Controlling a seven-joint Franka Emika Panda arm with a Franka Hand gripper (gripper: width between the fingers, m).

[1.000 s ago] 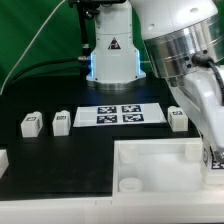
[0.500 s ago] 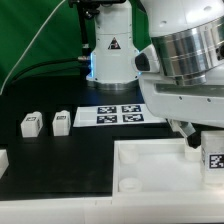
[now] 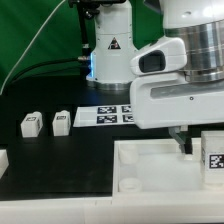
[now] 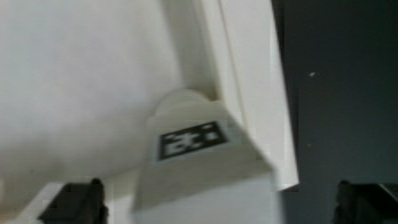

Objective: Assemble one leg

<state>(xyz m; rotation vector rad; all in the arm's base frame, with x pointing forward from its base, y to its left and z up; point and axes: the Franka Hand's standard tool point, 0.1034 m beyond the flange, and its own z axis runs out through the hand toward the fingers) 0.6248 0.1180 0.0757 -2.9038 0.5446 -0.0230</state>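
Panel rim [image 4: 240, 80] adj. to leg [image 4: 196, 150].

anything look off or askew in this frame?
Nothing looks spilled or broken. One leg lies by the white panel's rim with its tag skewed to that rim, apart from the legs on the black table. The open pincer straddles it and seems not to touch it.

The tabletop [image 3: 60, 165] is black, the panel [image 3: 140, 166] white; the leg [image 3: 213, 148] is white with a black-and-white square tag, the marker board [image 3: 105, 116] white with black tags
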